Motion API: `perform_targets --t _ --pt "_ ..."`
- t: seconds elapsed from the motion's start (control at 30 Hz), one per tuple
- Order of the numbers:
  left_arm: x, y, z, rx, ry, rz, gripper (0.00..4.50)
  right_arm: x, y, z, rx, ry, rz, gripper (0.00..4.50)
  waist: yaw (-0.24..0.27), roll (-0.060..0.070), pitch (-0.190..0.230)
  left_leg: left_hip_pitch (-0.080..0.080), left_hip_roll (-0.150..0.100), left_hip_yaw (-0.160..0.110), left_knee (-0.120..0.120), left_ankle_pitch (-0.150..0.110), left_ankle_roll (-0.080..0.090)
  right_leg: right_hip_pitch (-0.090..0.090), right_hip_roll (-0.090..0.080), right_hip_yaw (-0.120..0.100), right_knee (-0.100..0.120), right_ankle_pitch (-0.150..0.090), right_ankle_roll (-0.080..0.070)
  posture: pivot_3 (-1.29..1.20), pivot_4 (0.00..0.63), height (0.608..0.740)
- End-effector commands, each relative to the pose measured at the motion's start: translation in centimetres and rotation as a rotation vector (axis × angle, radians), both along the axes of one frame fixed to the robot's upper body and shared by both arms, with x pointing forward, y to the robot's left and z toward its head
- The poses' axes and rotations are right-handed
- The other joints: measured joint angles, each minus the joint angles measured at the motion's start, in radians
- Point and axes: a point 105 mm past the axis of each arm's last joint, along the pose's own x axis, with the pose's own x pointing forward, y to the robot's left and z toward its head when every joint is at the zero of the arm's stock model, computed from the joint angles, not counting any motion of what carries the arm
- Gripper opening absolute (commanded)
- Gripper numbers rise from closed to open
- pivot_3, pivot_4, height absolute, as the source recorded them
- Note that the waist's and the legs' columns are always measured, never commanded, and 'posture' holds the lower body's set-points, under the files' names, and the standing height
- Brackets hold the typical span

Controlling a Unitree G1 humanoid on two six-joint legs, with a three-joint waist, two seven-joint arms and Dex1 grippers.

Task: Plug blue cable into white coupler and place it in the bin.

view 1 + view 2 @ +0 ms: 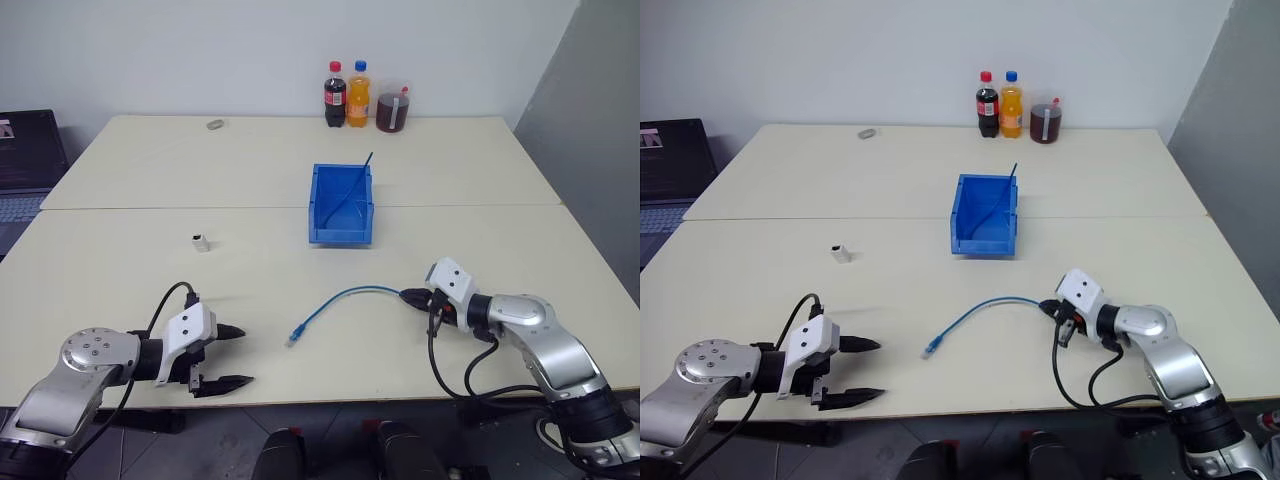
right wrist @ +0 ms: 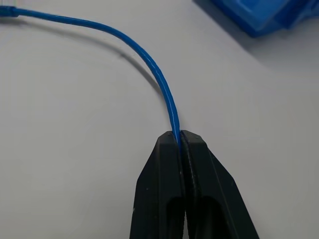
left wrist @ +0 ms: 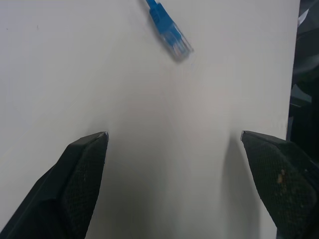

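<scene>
The right pincer (image 1: 408, 296) is clamping the cable (image 1: 345, 295) between its two closed fingers (image 2: 164, 164), gripping it at one end, low over the near half of the table (image 1: 120, 290). From that grip the cable is arching toward the robot's left and running down onto the table, and it is ending in a small clear plug (image 1: 294, 339) that is lying on the surface, roughly midway between the two pincers. The left pincer (image 1: 236, 355) is hovering near the table's front edge with its fingers (image 3: 82, 164) spread wide and holding nothing; in the left wrist view the plug (image 3: 175, 44) is lying ahead of those fingers, apart from them. The coupler (image 1: 201, 241) is sitting by itself on the table's left part, farther back than the left pincer and well apart from the cable. The bin (image 1: 341, 204) is standing near the middle of the table, beyond the cable, with its open top facing up; a thin dark cable (image 1: 356, 183) is lying inside it and sticking up over its far right corner. Along the table's far edge two bottles (image 1: 359, 95) and a jug of dark liquid are standing close together, and a small grey object (image 1: 214, 124) is lying to their left. A laptop (image 1: 22, 160) is sitting beyond the table's left edge.
</scene>
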Motion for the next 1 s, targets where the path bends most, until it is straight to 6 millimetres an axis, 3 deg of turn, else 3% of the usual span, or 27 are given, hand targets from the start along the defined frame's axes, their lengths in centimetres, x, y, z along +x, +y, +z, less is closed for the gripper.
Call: perform_targets --t 0.03,0.4,0.43,0.6,0.8,1.0 --pt "0.0 1.0 0.0 0.036 -0.005 0.035 4.5 0.8 -1.2 1.0 0.025 -0.003 -0.066 0.01 0.0 0.0 0.0 0.0 0.0 0.0 0.0 0.0 0.0 0.0 0.0 0.0 0.0 0.0 0.0 0.0 0.15 0.74" --pt "1.0 -0.1 0.4 0.0 -0.03 0.028 4.5 -0.5 -1.8 0.6 0.039 0.067 -0.081 0.01 0.0 0.0 0.0 0.0 0.0 0.0 0.0 0.0 0.0 0.0 0.0 0.0 0.0 0.0 0.001 0.0 0.15 0.74" --pt "1.1 -0.2 0.4 -0.008 -0.033 0.026 4.5 -0.7 -1.8 0.6 0.041 0.07 -0.08 0.46 0.0 0.0 0.0 0.0 0.0 0.0 0.0 0.0 0.0 0.0 0.0 0.0 0.0 0.0 0.001 0.0 0.15 0.74" --pt "1.5 -0.9 0.9 -0.037 -0.043 0.023 4.5 -1.3 -2.0 0.9 0.037 0.084 -0.055 1.47 0.0 0.0 0.0 -0.001 0.0 0.0 -0.001 0.0 0.0 0.0 0.0 0.0 0.0 0.001 0.003 0.0 0.15 0.74" --pt "1.7 -1.8 1.4 -0.07 -0.048 0.016 4.5 -2.7 -2.7 1.2 -0.012 0.117 0.031 3.03 0.001 -0.001 0.002 -0.001 -0.001 0.0 -0.001 0.0 0.0 -0.001 0.0 0.0 -0.001 0.001 0.003 0.0 0.15 0.74" --pt "2.0 -4.1 1.2 -0.11 -0.072 0.023 4.5 -6.4 -0.7 2.6 0.078 0.213 0.236 4.44 0.003 -0.002 0.003 -0.001 0.0 0.0 -0.001 0.0 0.0 0.0 0.0 0.0 -0.001 0.002 0.004 0.0 0.15 0.74"
